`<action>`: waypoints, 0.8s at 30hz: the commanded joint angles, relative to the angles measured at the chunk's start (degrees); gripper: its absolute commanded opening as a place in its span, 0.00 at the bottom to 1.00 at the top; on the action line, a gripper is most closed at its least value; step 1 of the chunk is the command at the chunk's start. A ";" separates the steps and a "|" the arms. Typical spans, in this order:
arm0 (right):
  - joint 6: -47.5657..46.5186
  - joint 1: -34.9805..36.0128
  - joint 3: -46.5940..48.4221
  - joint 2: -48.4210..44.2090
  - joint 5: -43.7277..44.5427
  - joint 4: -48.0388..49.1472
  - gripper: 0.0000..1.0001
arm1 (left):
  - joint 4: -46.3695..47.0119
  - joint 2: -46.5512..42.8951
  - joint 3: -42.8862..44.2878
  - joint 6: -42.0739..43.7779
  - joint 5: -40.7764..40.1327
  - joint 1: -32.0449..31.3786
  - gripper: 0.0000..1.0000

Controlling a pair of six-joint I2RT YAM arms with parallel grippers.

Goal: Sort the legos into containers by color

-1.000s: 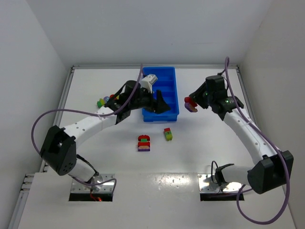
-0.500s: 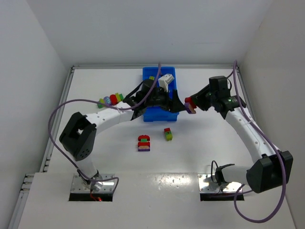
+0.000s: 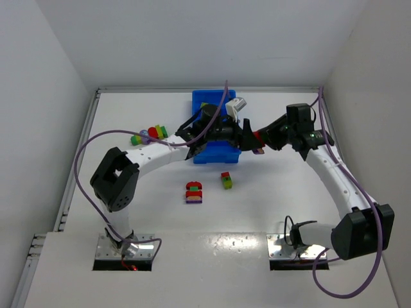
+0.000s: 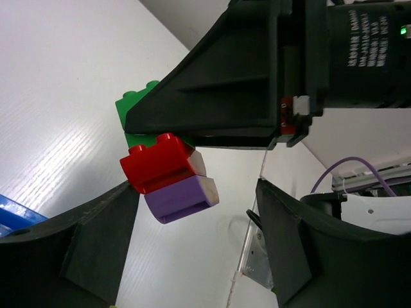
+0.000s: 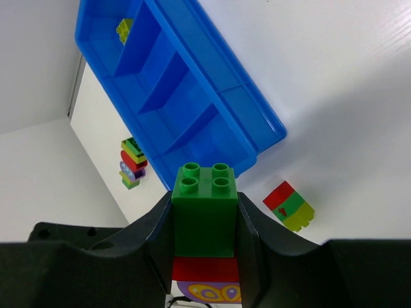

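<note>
My right gripper (image 3: 260,139) is shut on a stacked lego cluster (image 5: 205,218) with a green brick on top, then red, then purple, held above the table just right of the blue tray (image 3: 215,156). In the left wrist view the cluster (image 4: 168,176) hangs from the right gripper's black fingers. My left gripper (image 4: 196,250) is open and empty. Its fingers (image 4: 96,247) stand on either side just below the purple brick, without touching it. In the top view the left gripper (image 3: 246,136) reaches across the tray's near end. One yellow-green brick (image 5: 124,29) lies in the tray's far compartment.
A red, green and yellow cluster (image 3: 226,180) and a red and purple cluster (image 3: 194,192) lie on the table in front of the tray. A multicoloured cluster (image 3: 149,135) lies left of the tray. The left arm covers most of the tray (image 5: 192,83) in the top view.
The left arm has swung right across the tray until its open gripper is at the cluster held by the right gripper. The right gripper has stayed almost in place.
</note>
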 commanded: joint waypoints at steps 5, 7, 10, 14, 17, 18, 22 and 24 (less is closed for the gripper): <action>1.47 -1.44 1.06 -1.85 -2.02 2.94 0.00 | 0.79 2.38 3.11 -0.71 0.42 -0.58 0.69; 1.47 -1.45 1.58 -1.85 -2.02 2.94 0.00 | 0.79 2.38 3.11 -0.71 0.41 -0.58 0.59; 1.47 -1.97 1.58 -2.37 -2.02 2.94 0.00 | 0.26 2.38 2.58 -0.18 -0.21 -0.58 0.40; 1.47 -2.68 1.58 -2.37 -0.61 2.41 0.00 | -0.27 1.33 1.79 0.87 -0.21 -0.58 0.08; 1.47 -4.00 1.58 -2.37 0.52 2.41 0.00 | -0.80 0.19 0.56 2.89 -0.21 -0.58 0.00; 0.95 -4.69 1.58 -2.37 0.53 2.41 0.00 | -1.32 -0.43 0.03 2.89 -0.21 -0.58 0.00; -0.28 -6.63 0.97 -2.37 -0.08 2.94 0.00 | -1.85 -2.01 -1.99 5.34 0.40 -0.58 0.00; -3.95 -7.15 -0.52 -2.37 -0.09 2.94 0.00 | -2.55 -3.76 -2.51 6.93 0.93 -0.58 0.00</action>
